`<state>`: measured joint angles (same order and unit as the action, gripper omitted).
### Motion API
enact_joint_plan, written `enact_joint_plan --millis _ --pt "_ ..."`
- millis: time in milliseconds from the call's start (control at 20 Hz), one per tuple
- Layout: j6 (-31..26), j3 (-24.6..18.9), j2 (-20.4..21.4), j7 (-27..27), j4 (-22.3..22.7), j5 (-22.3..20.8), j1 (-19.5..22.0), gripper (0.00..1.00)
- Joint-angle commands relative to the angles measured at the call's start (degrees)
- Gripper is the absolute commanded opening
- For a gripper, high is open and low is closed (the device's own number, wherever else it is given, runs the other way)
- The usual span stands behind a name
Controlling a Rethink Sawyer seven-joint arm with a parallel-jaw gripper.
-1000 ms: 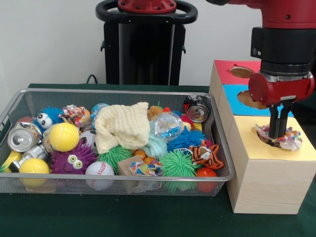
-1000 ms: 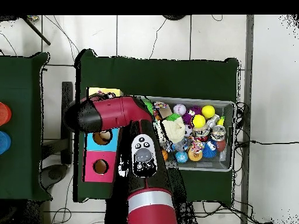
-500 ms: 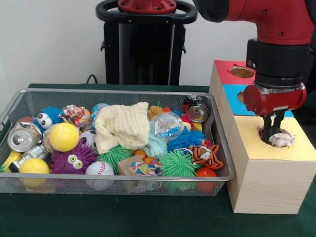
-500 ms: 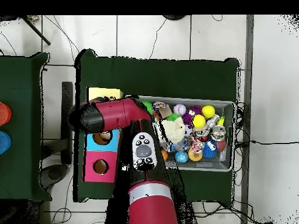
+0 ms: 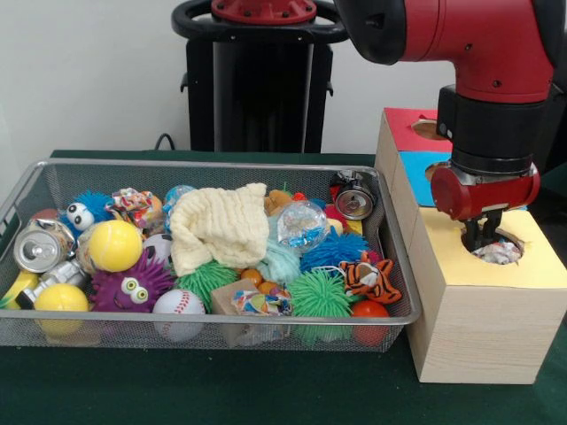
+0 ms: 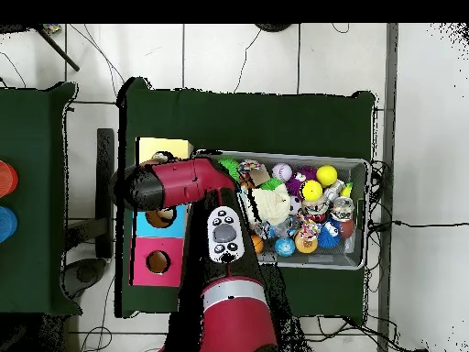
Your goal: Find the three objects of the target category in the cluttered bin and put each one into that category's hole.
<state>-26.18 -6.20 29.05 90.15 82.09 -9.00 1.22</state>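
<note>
In the front view, nearest the camera on the dark green tablecloth [image 5: 204,390] stands a silver wire-mesh bin [image 5: 106,332], crammed with toys; along its near edge lie a white baseball [image 5: 178,304], a purple spiky ball with googly eyes [image 5: 133,288], a green rubbery spiky ball [image 5: 319,297] and a small striped tiger toy [image 5: 370,276]. Further back in the bin sit a yellow tennis ball [image 5: 114,245], a crushed silver drink can [image 5: 40,246] at the left, a cream knitted cloth [image 5: 221,226] in the middle and a second dented can [image 5: 355,202] at the far right corner. Just right of the bin stands a pale wooden box [image 5: 469,332] with a yellow panel [image 5: 545,266] nearest, then a blue panel [image 5: 416,168] and a red panel [image 5: 403,124] behind. The red and black arm's gripper [image 5: 479,239] reaches down into the hole in the yellow panel, where a crumpled multicoloured wrapper [image 5: 499,254] lies, touching or just beside its tips; whether the pincer is closed or parted cannot be told. In the overhead view the arm covers the gripper.
</note>
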Motion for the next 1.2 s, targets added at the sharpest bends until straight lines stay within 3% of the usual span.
enact_joint_plan --millis 50,950,1200 --pt "-0.2 -2.8 -2.4 2.1 0.3 -3.0 0.3 0.0" --pt "-0.5 -2.8 -2.8 1.8 -0.8 -3.0 0.2 0.0" --pt "-1.3 -2.0 -0.8 2.6 -0.5 -2.6 -0.3 0.0"
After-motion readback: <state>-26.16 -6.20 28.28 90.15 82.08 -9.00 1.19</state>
